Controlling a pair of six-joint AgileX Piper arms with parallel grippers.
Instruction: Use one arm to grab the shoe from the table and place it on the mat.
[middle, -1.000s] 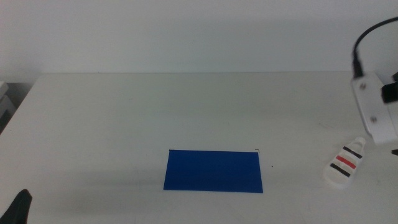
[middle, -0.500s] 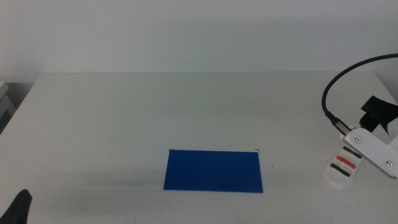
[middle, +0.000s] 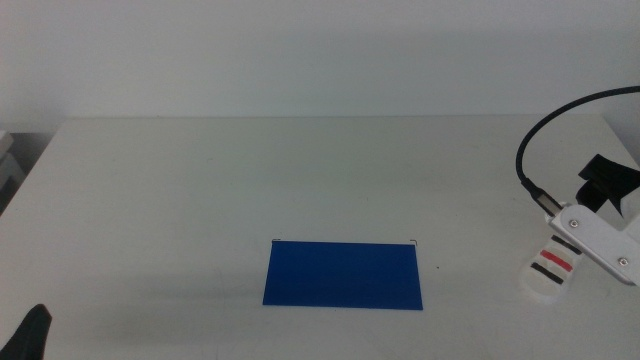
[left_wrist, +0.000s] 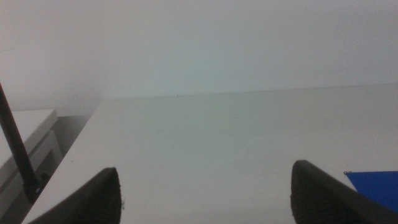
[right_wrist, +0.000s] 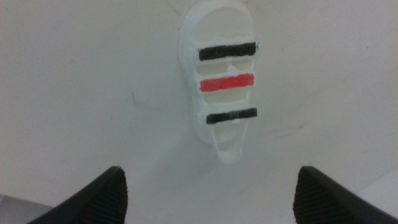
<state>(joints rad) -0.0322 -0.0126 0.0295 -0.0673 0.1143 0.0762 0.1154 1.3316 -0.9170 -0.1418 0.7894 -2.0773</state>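
Right gripper (right_wrist: 208, 186) jaws spread wide, nothing pinched, hanging over the shoe (right_wrist: 219, 78) without touching it. Shoe is a white sandal with black, red, black straps, lying flat on the bench (middle: 200, 190), well to the right of the mat (middle: 343, 274) and apart from it. Right arm (middle: 598, 232) covers the shoe's far end in the middle view. Left gripper (left_wrist: 205, 196) jaws also spread, empty, parked well left of the mat at the bench's near edge.
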